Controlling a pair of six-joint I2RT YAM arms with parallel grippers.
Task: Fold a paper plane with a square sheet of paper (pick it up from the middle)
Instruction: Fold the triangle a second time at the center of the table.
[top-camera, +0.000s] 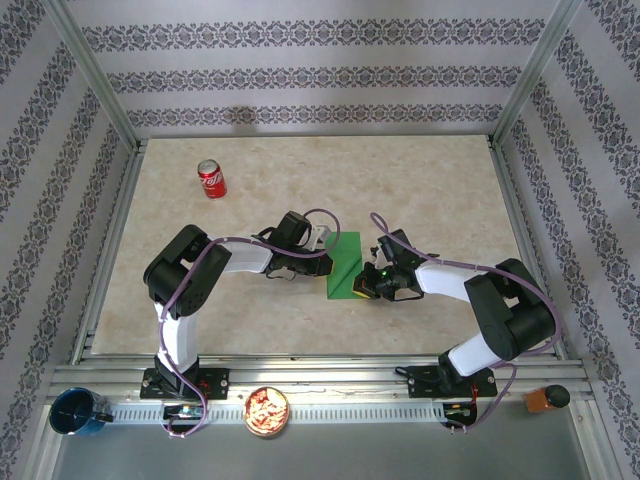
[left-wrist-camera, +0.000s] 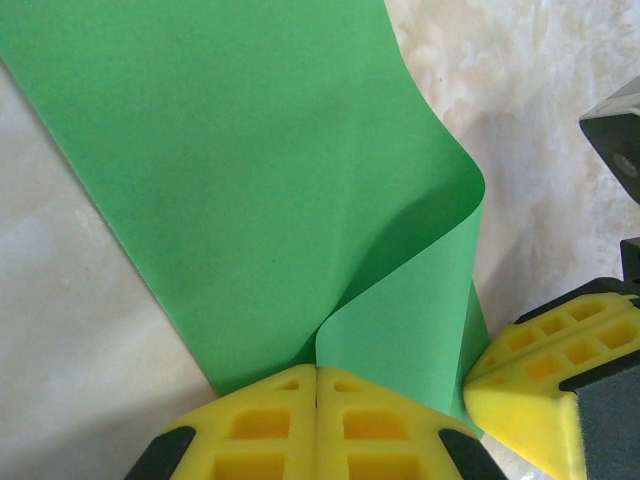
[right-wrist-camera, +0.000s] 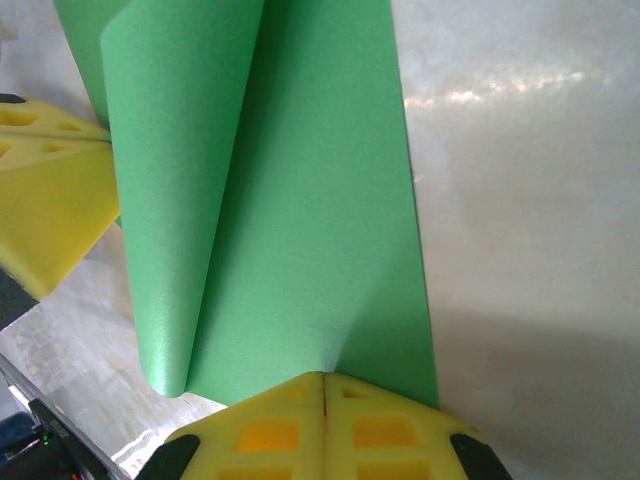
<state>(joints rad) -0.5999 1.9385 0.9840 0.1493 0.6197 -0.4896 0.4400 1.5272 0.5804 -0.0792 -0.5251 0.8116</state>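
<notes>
Square sheet of paper (top-camera: 345, 265) sits mid-worktop (top-camera: 440, 190) from above, part folded over, with your two hands at either side. Left wrist: your left hand (left-wrist-camera: 316, 385) is pinched closed on its curled-over edge. Right wrist: your right hand (right-wrist-camera: 323, 385) is clamped on the opposite edge.

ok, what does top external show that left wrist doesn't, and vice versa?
Top external: the red soda can, plus the bowl and the blue cup by the arm bases. Left wrist: the green paper curled over in a soft loop, uncreased, its corner pinched in the shut left hand. Both: the green paper, the right hand at its edge, the marbled table.
</notes>
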